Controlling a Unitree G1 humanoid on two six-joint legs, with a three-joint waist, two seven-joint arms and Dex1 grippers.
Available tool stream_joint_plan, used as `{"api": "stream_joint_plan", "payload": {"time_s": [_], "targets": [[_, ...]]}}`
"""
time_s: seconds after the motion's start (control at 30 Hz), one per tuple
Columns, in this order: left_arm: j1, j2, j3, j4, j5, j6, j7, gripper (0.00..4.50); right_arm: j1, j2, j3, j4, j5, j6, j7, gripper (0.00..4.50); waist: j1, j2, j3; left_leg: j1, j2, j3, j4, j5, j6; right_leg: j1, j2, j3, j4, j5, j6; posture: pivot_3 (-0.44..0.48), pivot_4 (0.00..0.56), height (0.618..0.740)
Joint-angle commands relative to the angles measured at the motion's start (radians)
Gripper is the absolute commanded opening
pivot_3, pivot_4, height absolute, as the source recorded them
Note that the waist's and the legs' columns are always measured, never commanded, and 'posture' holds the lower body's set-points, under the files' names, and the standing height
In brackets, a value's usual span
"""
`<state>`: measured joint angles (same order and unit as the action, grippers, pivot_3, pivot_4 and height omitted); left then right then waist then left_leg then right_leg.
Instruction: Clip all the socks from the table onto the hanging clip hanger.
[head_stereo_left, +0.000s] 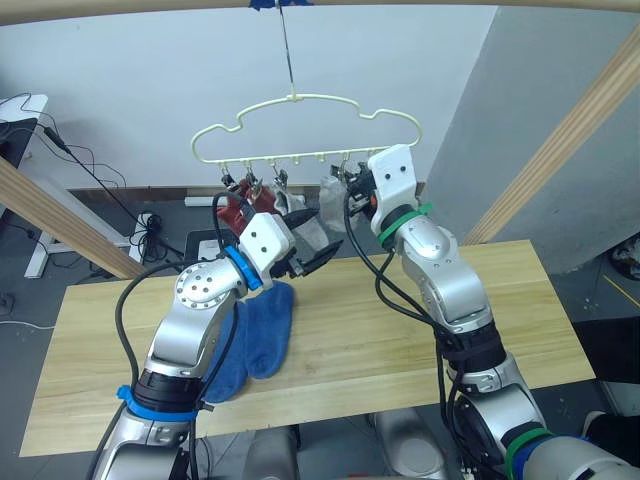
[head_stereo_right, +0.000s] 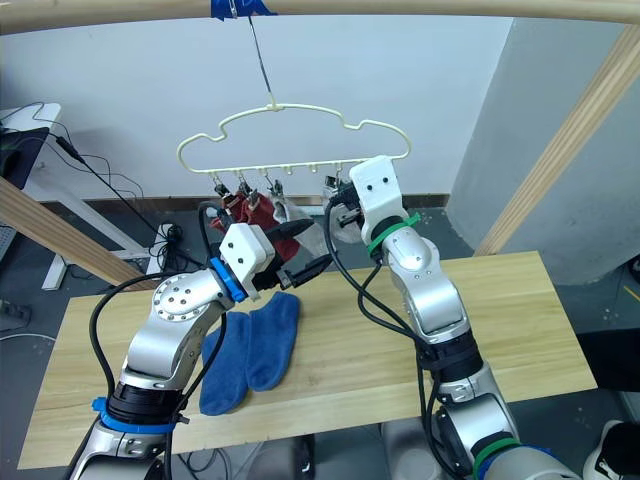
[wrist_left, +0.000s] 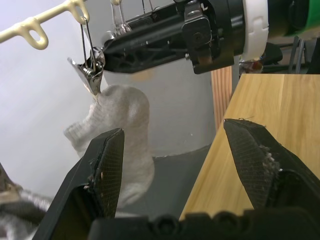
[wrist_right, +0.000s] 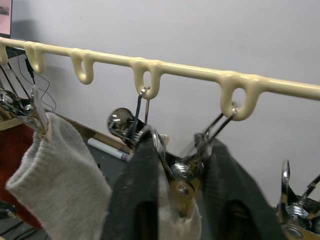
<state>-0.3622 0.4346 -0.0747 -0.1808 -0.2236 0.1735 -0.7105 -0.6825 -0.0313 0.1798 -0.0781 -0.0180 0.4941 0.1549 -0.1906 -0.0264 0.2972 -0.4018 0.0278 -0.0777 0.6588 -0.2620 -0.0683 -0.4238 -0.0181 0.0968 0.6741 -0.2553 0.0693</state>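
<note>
Overhead, the hanger (head_stereo_left: 308, 128) hangs by its long hook from a wooden pole (head_stereo_left: 320, 5), its long axis running left to right with the row of clips (wrist_right: 141, 125) along its lower bar. Two red socks (head_stereo_left: 237, 208) hang from the left clips, largely hidden behind the left gripper (head_stereo_left: 312, 260); their shapes are hard to make out. A grey sock (wrist_left: 125, 135) dangles from a clip, long axis vertical, and another grey sock (head_stereo_right: 300, 235) hangs beside it.

The right gripper (wrist_right: 182, 200) is raised to the hanger's right part, its fingers (wrist_right: 142, 200) pinching a clip that bites into grey fabric; the sock's lower end is cut off in the right wrist view. The left gripper sits just below the hung socks, fingers (wrist_left: 107, 170) spread apart with nothing between them.

On the table (head_stereo_left: 420, 320), two blue socks (head_stereo_right: 250, 345) lie side by side near the left arm, long axes running near to far, leaning slightly right toward the far end. The left forearm hides part of the left one.
</note>
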Motion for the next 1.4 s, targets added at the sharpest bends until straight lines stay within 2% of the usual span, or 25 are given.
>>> {"api": "stream_joint_plan", "payload": {"time_s": [0.03, 0.47, 0.6, 1.4], "targets": [[0.018, 0.006, 0.007, -0.029, 0.003, -0.025, 0.0, 3.49, -0.022, 0.005, -0.002, -0.019, -0.004, -0.032, 0.005, 0.24, 0.0, 0.0, 0.0, 0.0, 0.0, 0.0, 0.0, 0.0, 0.0, 0.0, 0.0, 0.0, 0.0, 0.0, 0.0, -0.173, 0.255, 0.74], [0.062, 0.015, -0.002, -0.041, 0.021, -0.037, 0.001, 3.49, -0.021, 0.013, -0.024, -0.018, 0.012, -0.029, -0.002, 0.24, 0.002, 0.0, 0.0, 0.0, 0.0, 0.0, 0.001, 0.0, 0.0, 0.0, 0.0, 0.0, 0.0, 0.0, 0.0, -0.172, 0.256, 0.74], [0.06, 0.015, -0.002, -0.041, 0.024, -0.036, 0.001, 3.49, -0.023, 0.011, -0.022, -0.019, 0.005, -0.019, 0.001, 1.62, 0.002, 0.0, 0.0, 0.0, 0.0, 0.0, 0.001, 0.0, 0.0, 0.0, 0.0, 0.0, 0.001, 0.0, 0.0, -0.172, 0.255, 0.74], [0.054, 0.013, -0.005, -0.036, 0.034, -0.035, -0.004, 3.49, -0.031, -0.003, 0.009, -0.015, -0.015, -0.026, 0.026, 1.62, 0.002, 0.0, 0.0, 0.0, 0.0, 0.0, 0.001, 0.0, 0.0, 0.0, 0.0, 0.0, 0.001, 0.0, 0.0, -0.172, 0.25, 0.74]]}}
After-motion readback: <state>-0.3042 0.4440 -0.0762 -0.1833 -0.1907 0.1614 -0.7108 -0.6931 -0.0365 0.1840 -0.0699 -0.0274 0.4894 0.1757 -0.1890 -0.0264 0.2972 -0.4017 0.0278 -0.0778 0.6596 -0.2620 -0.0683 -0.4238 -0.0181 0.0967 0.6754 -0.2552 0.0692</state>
